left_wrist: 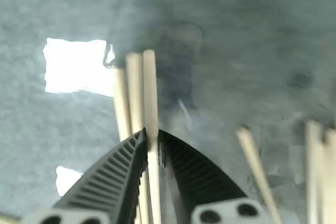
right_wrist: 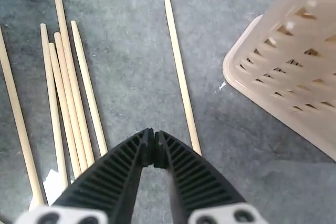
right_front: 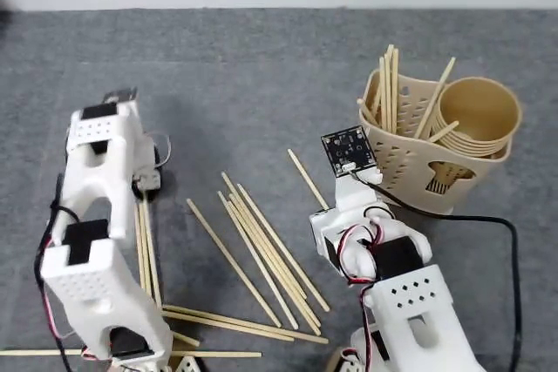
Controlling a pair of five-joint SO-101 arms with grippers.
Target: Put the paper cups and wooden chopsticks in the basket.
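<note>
Currently the left gripper, almost closed, pinches one chopstick at the left, well apart from the far-right basket, so the thin stick may pivot and slip out.

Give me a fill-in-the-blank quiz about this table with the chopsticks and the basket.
1. The left gripper is ____ on a chopstick.
2. The paper cups sit stacked ____ the basket.
3. The right gripper, closed above the carpet, holds ____.
Missing words: shut; inside; nothing.
</note>
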